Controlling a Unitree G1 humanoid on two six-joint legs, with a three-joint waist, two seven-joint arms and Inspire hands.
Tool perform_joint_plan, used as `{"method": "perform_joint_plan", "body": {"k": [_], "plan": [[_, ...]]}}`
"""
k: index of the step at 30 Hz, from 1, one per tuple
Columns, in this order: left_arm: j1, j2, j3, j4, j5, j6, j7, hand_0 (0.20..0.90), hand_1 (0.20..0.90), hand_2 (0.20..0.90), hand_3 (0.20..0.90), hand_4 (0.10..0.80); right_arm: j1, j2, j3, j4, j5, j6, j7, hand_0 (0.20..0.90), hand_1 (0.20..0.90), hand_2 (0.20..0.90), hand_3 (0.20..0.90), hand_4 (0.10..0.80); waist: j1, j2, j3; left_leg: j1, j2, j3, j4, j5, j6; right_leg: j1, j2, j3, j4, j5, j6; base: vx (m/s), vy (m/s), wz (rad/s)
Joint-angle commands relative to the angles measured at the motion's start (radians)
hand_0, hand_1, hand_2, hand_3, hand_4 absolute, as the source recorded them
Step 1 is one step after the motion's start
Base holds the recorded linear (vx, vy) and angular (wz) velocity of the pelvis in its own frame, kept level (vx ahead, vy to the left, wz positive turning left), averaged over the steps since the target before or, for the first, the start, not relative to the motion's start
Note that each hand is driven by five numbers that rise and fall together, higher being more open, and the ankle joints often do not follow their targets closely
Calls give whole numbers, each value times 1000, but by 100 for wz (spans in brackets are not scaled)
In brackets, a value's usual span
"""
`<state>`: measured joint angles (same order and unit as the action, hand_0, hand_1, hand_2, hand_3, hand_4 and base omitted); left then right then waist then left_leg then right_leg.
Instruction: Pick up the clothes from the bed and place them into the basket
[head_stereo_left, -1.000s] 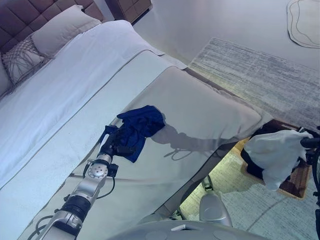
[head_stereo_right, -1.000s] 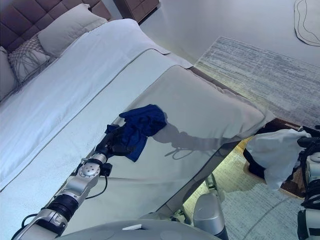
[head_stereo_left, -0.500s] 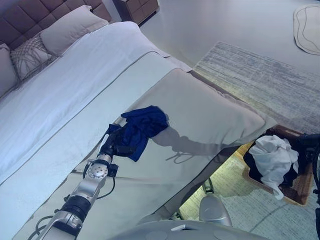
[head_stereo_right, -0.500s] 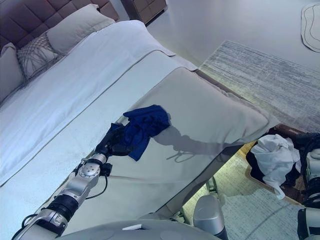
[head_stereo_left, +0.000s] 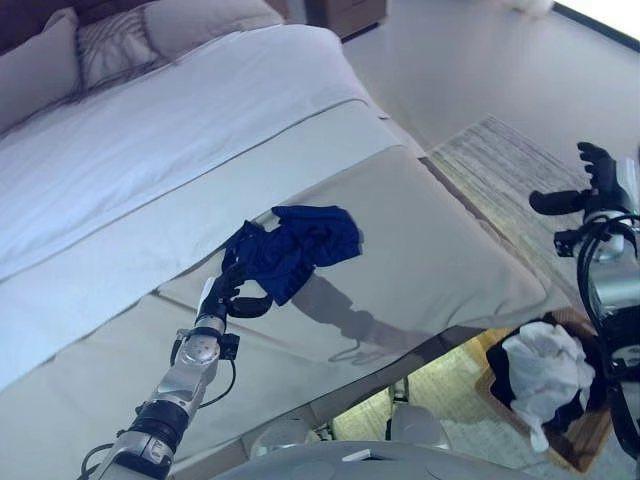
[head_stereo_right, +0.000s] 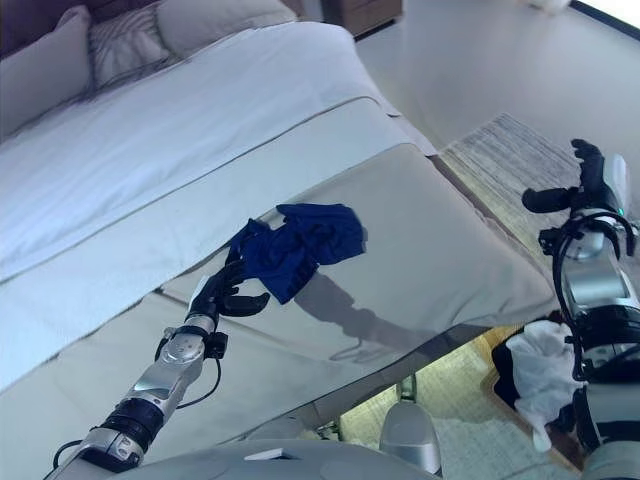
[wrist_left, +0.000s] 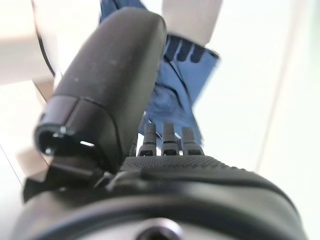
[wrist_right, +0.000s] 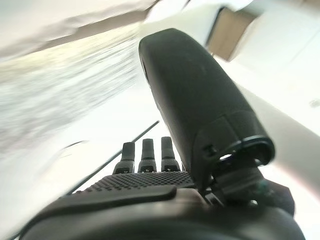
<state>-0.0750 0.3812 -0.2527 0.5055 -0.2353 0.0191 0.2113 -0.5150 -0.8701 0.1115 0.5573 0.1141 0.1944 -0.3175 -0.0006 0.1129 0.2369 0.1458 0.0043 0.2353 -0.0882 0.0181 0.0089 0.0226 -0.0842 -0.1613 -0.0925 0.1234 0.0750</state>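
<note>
left hand (head_stereo_left: 232, 293) open at blue garment (head_stereo_left: 300, 247) corner, long axis away from bed's (head_stereo_left: 150, 130) foot edge | right hand (head_stereo_left: 590, 185) open, empty

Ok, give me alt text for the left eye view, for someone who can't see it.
The robot's left hand is open at the edge of a dark blue garment lying on a bed. To the right, its raised right hand is open and empty above a basket on the floor holding white cloth.

Blue garment (head_stereo_left: 300, 250): dark, crumpled, bunched on the beige cover at the bed's (head_stereo_left: 420, 240) near part, touching my left hand (head_stereo_left: 235, 290). Basket (head_stereo_left: 570, 440): brown, on the floor, near right, holding a white garment (head_stereo_left: 545, 365) over dark clothes.
</note>
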Motion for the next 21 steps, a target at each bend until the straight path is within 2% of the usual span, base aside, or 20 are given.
{"method": "perform_joint_plan", "body": {"k": [1, 2, 4, 7, 11, 12, 14, 15, 17, 18, 19, 21], "plan": [[-30, 73, 27, 24, 33, -74, 2, 900, 900, 900, 900, 800, -178, 15, 62, 53, -63, -61, -50, 900, 900, 900, 900, 800, 45, -76, -118, -78, 18, -50, 53, -41, -76, 67, 1, -104, 58, -154, -30, 7, 43, 72], [-37, 75, 26, 26, 39, -76, -11, 900, 900, 900, 900, 800, -185, 11, 71, 60, -76, -60, -52, 900, 900, 900, 900, 800, 48, -77, -117, -84, 16, -25, 63, -42, -76, 70, -3, -130, 63, -157, -30, 12, 49, 77], [-44, 81, 16, 22, 46, -78, -27, 900, 900, 900, 900, 800, -204, 7, 93, 73, -94, -62, -53, 900, 900, 900, 900, 800, 62, -82, -111, -95, 7, -15, 87, -52, -68, 68, -19, -160, 82, -163, -30, 55, 122, 117], [-34, 84, 8, 15, 42, -78, -5, 900, 900, 900, 900, 800, -252, 27, 132, 97, -78, -72, -50, 900, 900, 900, 900, 800, 90, -81, -107, -98, -10, -46, 81, -55, -53, 65, -35, -166, 104, -165, -22, 101, 131, 59], [14, 120, 34, -30, 35, -67, -34, 900, 900, 900, 900, 800, -306, 69, 188, 138, -126, -61, -27, 900, 900, 900, 900, 800, 136, -68, -105, -84, -25, -76, 68, -54, -14, 60, -51, -195, 243, -217, -17, 180, 149, 12], [26, 144, 39, -47, 31, -65, -52, 900, 900, 900, 900, 800, -308, 72, 199, 145, -124, -67, -19, 900, 900, 900, 900, 800, 141, -61, -95, -80, -31, -84, 68, -51, 8, -11, -76, -186, 467, -217, 0, 149, 154, 13], [31, 160, 35, -55, 34, -68, -65, 900, 900, 900, 900, 800, -298, 62, 197, 141, -110, -67, -5, 900, 900, 900, 900, 800, 139, -56, -80, -85, -33, -108, 87, -58, 18, -91, -92, -162, 609, -185, 12, 145, 70, 25], [28, 171, 26, -61, 28, -64, -71, 900, 900, 900, 900, 800, -289, 59, 191, 147, -94, -65, 4, 900, 900, 900, 900, 800, 134, -55, -63, -90, -33, -133, 107, -65, 18, -134, -92, -133, 626, -153, 16, 163, -78, 38], [6, 173, 11, -56, 5, -60, -63, 900, 900, 900, 900, 800, -297, 62, 193, 153, -73, -47, 22, 900, 900, 900, 900, 800, 119, -65, -32, -86, -43, -177, 128, -84, 10, -169, -94, -81, 520, -113, 21, 139, -145, 52], [1, 172, 10, -56, 0, -60, -60, 900, 900, 900, 900, 800, -302, 63, 194, 154, -71, -44, 25, 900, 900, 900, 900, 800, 117, -66, -27, -86, -44, -182, 131, -88, 9, -173, -95, -73, 507, -107, 21, 7, -188, 57], [-44, 164, -3, -57, -15, -69, -49, 900, 900, 900, 900, 800, -352, 64, 211, 164, -67, -17, 27, 900, 900, 900, 900, 800, 103, -72, 7, -93, -50, -213, 149, -120, 10, -228, -97, -16, 414, -65, 33, -100, -215, 34], [-90, 164, -19, -68, -13, -80, -52, 900, 900, 900, 900, 800, -399, 40, 222, 203, -6, -1, 30, 900, 900, 900, 900, 800, 95, -70, 31, -149, -51, -238, 192, -135, 14, -240, -70, 22, 368, -128, 26, -148, -266, 37]]}}
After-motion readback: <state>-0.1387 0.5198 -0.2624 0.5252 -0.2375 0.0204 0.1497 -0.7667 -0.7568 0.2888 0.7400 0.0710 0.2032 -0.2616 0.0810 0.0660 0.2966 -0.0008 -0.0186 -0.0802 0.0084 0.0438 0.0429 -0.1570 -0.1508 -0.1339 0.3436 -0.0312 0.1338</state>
